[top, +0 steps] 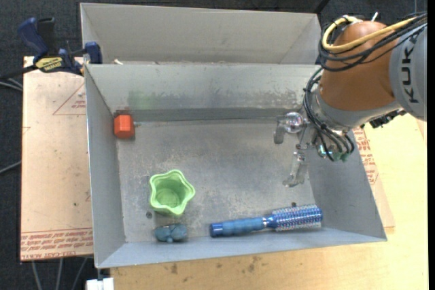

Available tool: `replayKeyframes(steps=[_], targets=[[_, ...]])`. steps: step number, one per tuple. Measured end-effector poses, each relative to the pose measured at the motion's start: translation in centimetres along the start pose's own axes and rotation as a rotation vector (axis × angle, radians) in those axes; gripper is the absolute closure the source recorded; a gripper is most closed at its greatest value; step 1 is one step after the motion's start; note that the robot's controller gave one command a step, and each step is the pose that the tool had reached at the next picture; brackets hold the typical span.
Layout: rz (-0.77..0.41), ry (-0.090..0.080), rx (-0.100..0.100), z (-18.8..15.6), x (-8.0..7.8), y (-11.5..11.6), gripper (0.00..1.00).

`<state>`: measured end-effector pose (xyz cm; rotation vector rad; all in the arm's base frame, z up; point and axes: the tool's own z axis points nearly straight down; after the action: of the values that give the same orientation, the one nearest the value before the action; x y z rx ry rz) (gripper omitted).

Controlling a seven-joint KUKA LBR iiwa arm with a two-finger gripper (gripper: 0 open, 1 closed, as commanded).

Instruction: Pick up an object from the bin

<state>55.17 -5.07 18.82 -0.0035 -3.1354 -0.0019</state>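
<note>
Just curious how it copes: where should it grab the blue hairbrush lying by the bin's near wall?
Probably the hairbrush by its slim handle, coming straight down and closing across its width. It lies flat along the front wall, leaving little room sideways, and the bristled head is bulkier.

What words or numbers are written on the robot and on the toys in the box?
"KU": on the grey robot arm, running sideways. The rest of the word is cut off at the picture's edge.
No words or numbers can be read on the orange block, the green cup, the blue hairbrush or the small blue-grey toy.
</note>
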Motion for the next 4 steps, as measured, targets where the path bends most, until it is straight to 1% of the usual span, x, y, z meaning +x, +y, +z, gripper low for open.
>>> replayKeyframes(steps=[1,2,3,4], targets=[[-0.003,-0.008,0.001,-0.4,-0.2,0.0,1.0],[-0.006,-0.017,0.003,-5.2,-4.8,-3.6,1.0],[-0.009,-0.01,0.001,-4.9,-4.6,-3.4,0.0],[-0.22,0.003,-0.002,6.3,4.8,2.2,0.0]])
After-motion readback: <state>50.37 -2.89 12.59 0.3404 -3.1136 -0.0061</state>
